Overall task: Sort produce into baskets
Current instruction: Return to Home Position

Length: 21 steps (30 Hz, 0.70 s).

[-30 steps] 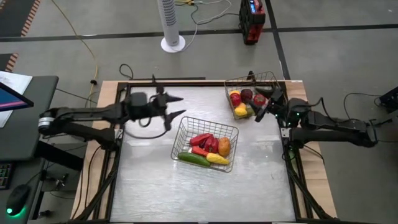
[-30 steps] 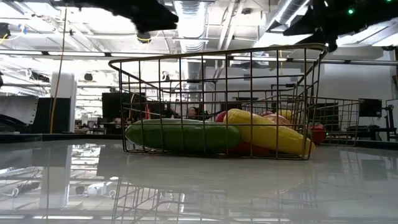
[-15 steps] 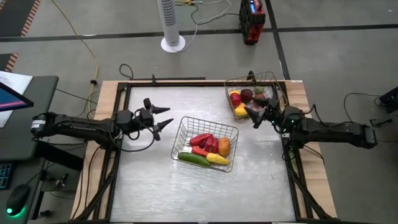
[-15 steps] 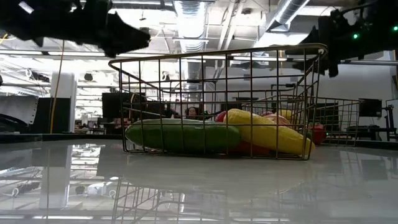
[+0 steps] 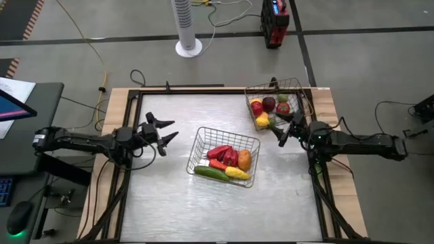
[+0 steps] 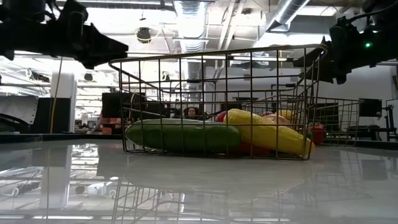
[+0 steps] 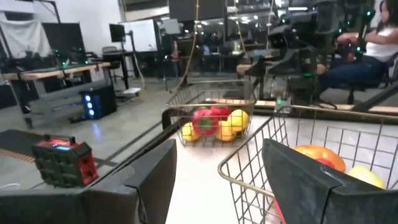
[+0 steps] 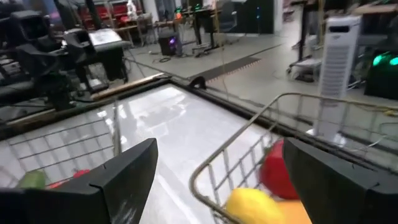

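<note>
Left gripper (image 5: 161, 133), fingers spread and empty, over the table's (image 5: 169, 196) left side, well apart from the centre basket (image 5: 201, 139) with peppers (image 5: 220, 153) and a cucumber (image 5: 210, 173) along its near edge; right gripper (image 5: 284, 130), likewise spread and empty, just beside the far-right basket (image 5: 299, 85) holding lemons (image 5: 262, 121); judged free to draw back.

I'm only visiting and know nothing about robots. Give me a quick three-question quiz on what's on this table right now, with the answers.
1. Fill in: the right gripper, by the far-right basket, has its fingers ____.
2. Which basket holds the green cucumber? A. centre basket B. far-right basket
3. True or false: the left gripper is carrying something.
Key: 1 open; 2 A; 3 false, it is open and empty.
</note>
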Motion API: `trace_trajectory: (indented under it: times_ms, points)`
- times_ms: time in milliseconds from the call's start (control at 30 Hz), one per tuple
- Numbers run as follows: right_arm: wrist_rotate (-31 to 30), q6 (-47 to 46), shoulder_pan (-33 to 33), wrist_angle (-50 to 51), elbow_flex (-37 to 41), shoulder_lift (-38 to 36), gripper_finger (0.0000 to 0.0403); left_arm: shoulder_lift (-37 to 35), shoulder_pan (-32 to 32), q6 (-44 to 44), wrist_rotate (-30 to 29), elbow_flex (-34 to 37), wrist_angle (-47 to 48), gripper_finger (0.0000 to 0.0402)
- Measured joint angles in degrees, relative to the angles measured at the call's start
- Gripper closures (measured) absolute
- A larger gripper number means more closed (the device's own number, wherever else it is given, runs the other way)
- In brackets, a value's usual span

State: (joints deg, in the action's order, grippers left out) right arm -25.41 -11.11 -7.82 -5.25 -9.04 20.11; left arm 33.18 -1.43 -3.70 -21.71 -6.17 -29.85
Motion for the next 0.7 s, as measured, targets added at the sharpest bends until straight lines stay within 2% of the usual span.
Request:
trace_trajectory:
  times_ms: [200, 433, 533, 700]
  points:
    - [-3.0, 2.7, 0.0, 4.9, -0.1, -8.0, 0.0033, -10.9, 0.0, -0.2, 0.6, 0.9, 9.6, 0.0178]
    - [4.4, 2.5, 0.0, 9.0, -0.1, -15.5, 0.0033, -20.6, 0.0, 0.7, 3.0, 0.9, 20.4, 0.0178]
    - [4.7, 0.8, 0.0, 10.6, -0.1, -17.2, 0.0033, -23.6, 0.0, 1.4, 4.8, 1.0, 24.7, 0.0178]
    - [6.0, -1.3, 0.0, 11.1, -0.1, -17.6, 0.0033, -27.8, 0.0, 1.5, 6.2, 5.3, 25.5, 0.0178]
